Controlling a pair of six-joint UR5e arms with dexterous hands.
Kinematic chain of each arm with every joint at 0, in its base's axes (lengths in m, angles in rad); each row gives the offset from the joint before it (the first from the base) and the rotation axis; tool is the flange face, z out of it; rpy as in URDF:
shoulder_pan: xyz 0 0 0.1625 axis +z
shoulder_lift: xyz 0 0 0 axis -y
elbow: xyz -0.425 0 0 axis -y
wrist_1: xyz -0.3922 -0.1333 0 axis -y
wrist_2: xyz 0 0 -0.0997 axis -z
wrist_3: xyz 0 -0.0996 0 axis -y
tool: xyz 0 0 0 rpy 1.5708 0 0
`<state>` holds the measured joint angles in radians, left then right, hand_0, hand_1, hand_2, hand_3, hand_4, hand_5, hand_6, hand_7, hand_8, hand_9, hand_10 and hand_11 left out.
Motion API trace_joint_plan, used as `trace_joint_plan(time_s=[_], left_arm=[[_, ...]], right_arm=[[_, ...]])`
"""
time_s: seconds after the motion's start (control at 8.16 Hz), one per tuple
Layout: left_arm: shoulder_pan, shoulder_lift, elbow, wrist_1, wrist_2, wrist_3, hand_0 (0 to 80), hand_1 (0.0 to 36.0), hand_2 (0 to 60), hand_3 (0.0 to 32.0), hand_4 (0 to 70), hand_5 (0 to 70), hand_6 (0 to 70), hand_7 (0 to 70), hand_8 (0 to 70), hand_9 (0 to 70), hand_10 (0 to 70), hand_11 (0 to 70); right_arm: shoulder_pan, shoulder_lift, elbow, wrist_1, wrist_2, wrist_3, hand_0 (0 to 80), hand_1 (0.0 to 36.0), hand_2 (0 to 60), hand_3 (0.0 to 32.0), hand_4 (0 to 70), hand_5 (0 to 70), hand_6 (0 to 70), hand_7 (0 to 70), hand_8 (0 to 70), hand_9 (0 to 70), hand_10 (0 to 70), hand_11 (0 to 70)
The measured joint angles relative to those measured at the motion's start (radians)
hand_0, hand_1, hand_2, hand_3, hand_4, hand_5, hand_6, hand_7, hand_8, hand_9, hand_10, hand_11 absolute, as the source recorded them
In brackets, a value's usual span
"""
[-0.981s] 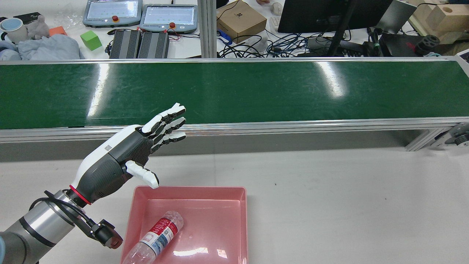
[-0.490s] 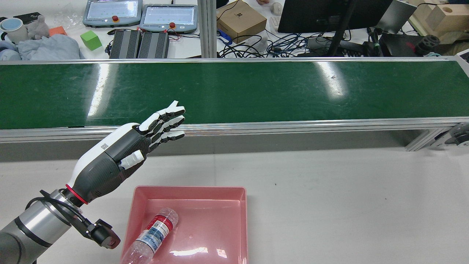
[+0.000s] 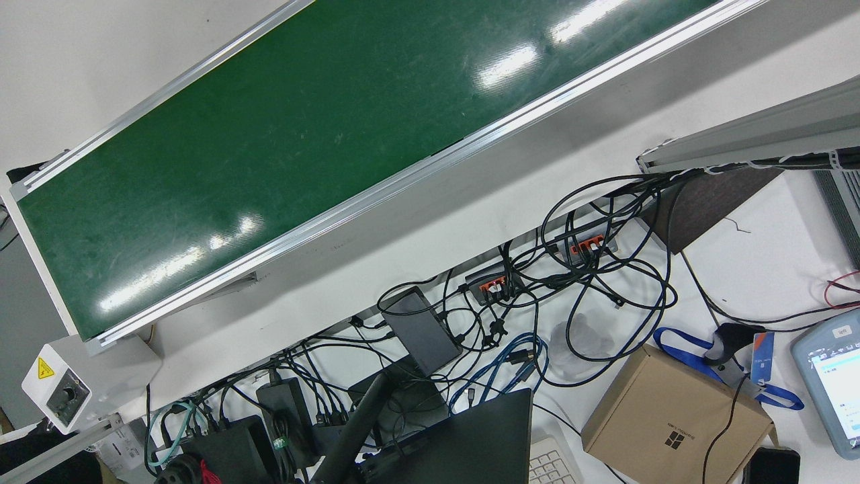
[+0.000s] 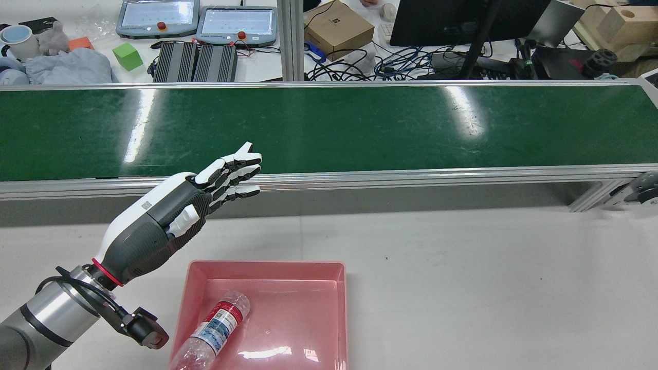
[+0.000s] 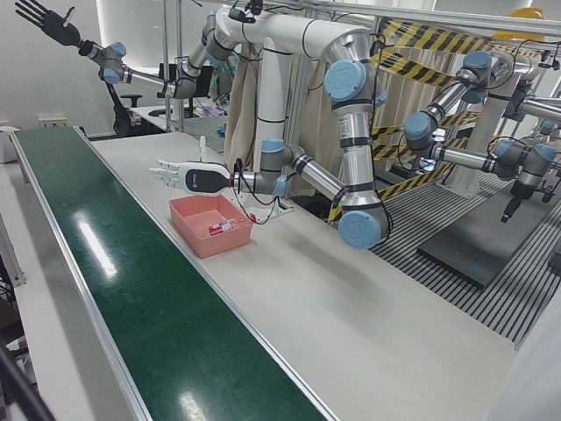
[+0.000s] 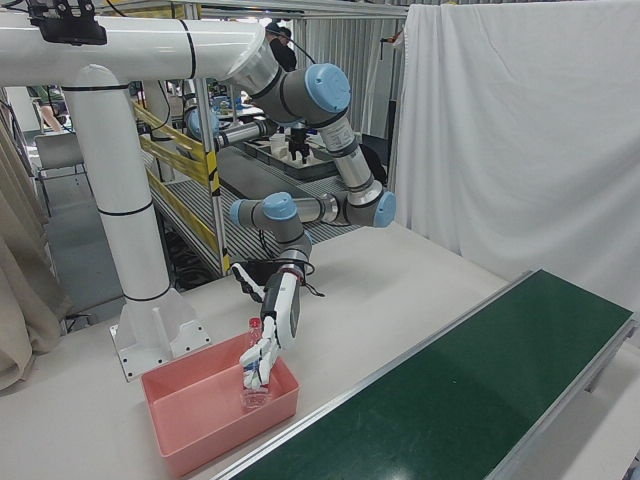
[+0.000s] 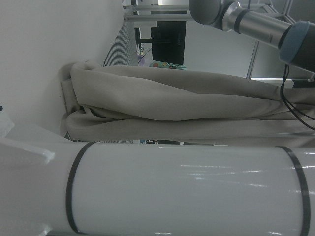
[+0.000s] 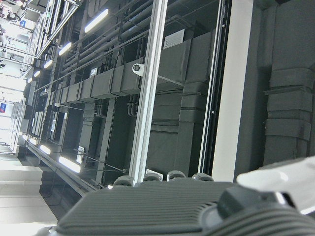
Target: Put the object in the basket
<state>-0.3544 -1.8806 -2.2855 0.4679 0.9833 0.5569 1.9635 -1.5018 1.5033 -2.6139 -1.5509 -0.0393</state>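
Note:
A clear plastic bottle [image 4: 216, 326] with a red-and-white label lies slantwise in the pink basket [image 4: 267, 264], toward its left side. My left hand [image 4: 175, 221] hovers above the table just behind the basket's left corner. It is open and empty, with fingers stretched toward the conveyor and thumb tucked against the palm. From the left-front view the left hand [image 5: 188, 175] sits beyond the basket [image 5: 197, 230], apart from the bottle [image 5: 226, 228]. My right hand [image 5: 44, 17] is raised high, fingers spread, holding nothing.
The green conveyor belt [image 4: 329, 128] with its aluminium rail runs across behind the basket. Beyond it is a desk with cables, a monitor, a cardboard box [image 4: 336, 28] and teach pendants. White table surface stretches to the right of the basket.
My left hand's thumb has folded in against the palm and the arm has risen slightly. The bottle has shifted a little up-left in the basket.

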Motion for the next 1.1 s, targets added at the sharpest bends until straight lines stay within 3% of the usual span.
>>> trace_joint_plan(time_s=[0.49, 0.74, 1.1], left_arm=[[-0.003, -0.001, 0.0, 0.0, 0.0, -0.001, 17.9, 0.0, 0.0, 0.0, 4.9, 27.6, 2.1, 0.0, 8.7, 10.4, 12.6, 17.7], [-0.002, -0.001, 0.0, 0.0, 0.0, -0.001, 13.5, 0.0, 0.0, 0.0, 1.5, 27.7, 0.5, 0.0, 6.9, 9.1, 10.8, 15.2], [-0.003, -0.002, 0.0, 0.001, 0.0, -0.001, 21.3, 0.0, 0.0, 0.0, 3.6, 33.3, 1.9, 0.4, 7.7, 11.1, 12.2, 17.2]], right_arm=[[-0.001, 0.0, -0.004, 0.0, 0.0, -0.001, 0.0, 0.0, 0.0, 0.0, 0.0, 0.0, 0.0, 0.0, 0.0, 0.0, 0.0, 0.0], [0.0, 0.0, -0.002, 0.0, 0.0, -0.001, 0.0, 0.0, 0.0, 0.0, 0.0, 0.0, 0.0, 0.0, 0.0, 0.0, 0.0, 0.0], [0.0, 0.0, -0.001, 0.0, 0.0, -0.001, 0.0, 0.0, 0.0, 0.0, 0.0, 0.0, 0.0, 0.0, 0.0, 0.0, 0.0, 0.0]])
